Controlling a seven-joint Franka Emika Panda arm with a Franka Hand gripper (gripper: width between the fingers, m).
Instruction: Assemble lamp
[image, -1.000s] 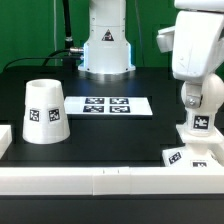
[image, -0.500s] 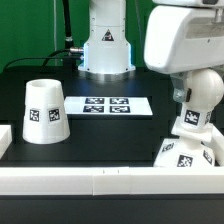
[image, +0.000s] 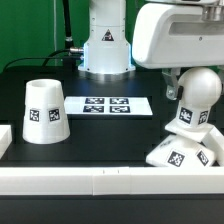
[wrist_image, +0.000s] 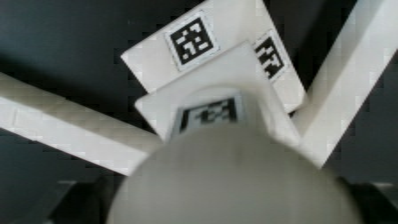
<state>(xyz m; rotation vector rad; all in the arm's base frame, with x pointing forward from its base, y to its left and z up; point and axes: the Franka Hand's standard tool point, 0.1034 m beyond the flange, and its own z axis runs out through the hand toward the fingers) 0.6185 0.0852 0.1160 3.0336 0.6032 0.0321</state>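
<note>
Bulb (image: 197, 100) tilted, seated in the sloped base (image: 183, 153) at the exterior view's right, long axis leaning off vertical. Apparently clamped by the gripper (image: 185, 85), one finger visible. Shade (image: 44, 111) well apart, left.

The arm (image: 180, 40) is glossy white with rounded, bulky housings and soft grey shading along its undersides. Its base (image: 106, 45), also white, carries a black triangular emblem and sits on a grey ring. Black cables (image: 65, 30) run down beside the base.
</note>
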